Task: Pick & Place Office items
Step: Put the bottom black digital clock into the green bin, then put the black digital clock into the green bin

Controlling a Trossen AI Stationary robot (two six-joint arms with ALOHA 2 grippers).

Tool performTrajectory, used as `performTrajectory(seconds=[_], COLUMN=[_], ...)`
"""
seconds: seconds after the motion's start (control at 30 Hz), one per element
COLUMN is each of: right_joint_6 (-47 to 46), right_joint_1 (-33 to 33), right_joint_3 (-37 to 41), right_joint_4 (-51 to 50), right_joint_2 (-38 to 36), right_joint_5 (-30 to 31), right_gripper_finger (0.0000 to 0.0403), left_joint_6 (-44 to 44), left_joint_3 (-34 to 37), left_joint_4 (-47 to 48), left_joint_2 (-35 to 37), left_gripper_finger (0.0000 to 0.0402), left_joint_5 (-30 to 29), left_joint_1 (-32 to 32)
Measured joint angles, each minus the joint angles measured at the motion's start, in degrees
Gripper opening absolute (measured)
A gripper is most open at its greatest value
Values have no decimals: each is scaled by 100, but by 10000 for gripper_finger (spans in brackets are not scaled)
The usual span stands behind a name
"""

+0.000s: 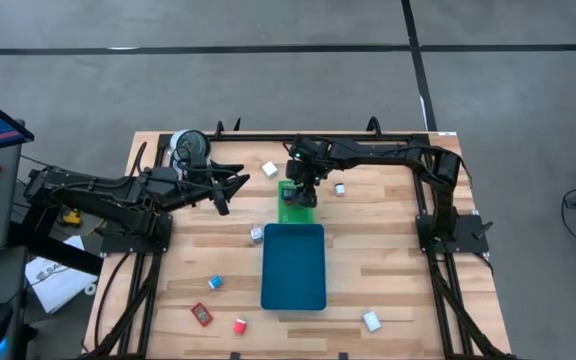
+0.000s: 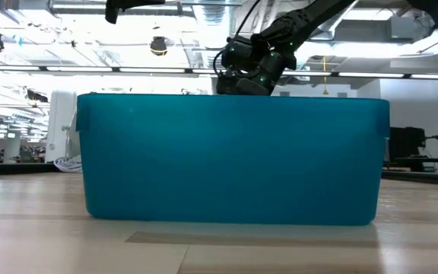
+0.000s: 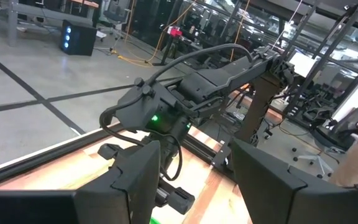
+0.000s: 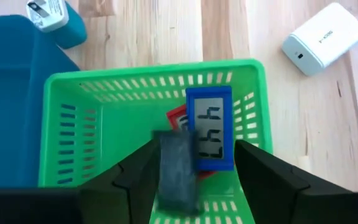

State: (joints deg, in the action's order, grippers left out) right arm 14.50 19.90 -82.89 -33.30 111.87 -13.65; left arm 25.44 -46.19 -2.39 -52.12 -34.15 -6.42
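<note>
My right gripper (image 4: 194, 177) is open and hangs over the small green tray (image 4: 104, 93), which stands just beyond the teal tray's (image 1: 294, 265) far end. Inside the green tray a blue piece with a grey display (image 4: 211, 127) lies on a red piece (image 4: 178, 117). A blurred dark grey block (image 4: 178, 171) shows between the fingers, close to one of them. My left gripper (image 1: 224, 190) is open, raised left of the green tray and pointing at the right arm. Other small pieces lie loose on the table. My right gripper: the dark grey block (image 4: 178, 171) shows right beside the inner side of one finger (image 4: 140, 180), over the green tray's floor. I cannot tell whether the finger touches it; the other finger stands well clear of it.
Loose pieces lie on the wood: white ones (image 1: 269, 170) (image 1: 339, 188) (image 1: 371, 320), a grey-white one (image 1: 256, 234), a blue one (image 1: 214, 283), red ones (image 1: 202, 314) (image 1: 239, 325). A round roll (image 1: 190, 145) sits at the far left corner. The teal tray's wall (image 2: 230, 160) fills the low view.
</note>
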Motion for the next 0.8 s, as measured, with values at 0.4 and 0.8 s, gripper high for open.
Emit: performTrajectory(seconds=[0.4, 0.8], right_joint_6=[-871, -1579], right_joint_1=[100, 110], right_joint_3=[2, 2], right_joint_4=[-63, -344], right_joint_2=[-609, -2070], right_joint_5=[20, 428], right_gripper_finger=[203, 193], left_joint_6=[185, 3117], left_joint_3=[0, 2], left_joint_4=[1059, 5411], left_joint_2=[0, -50], left_gripper_finger=[195, 195], left_joint_5=[-37, 676], left_joint_1=[2, 2])
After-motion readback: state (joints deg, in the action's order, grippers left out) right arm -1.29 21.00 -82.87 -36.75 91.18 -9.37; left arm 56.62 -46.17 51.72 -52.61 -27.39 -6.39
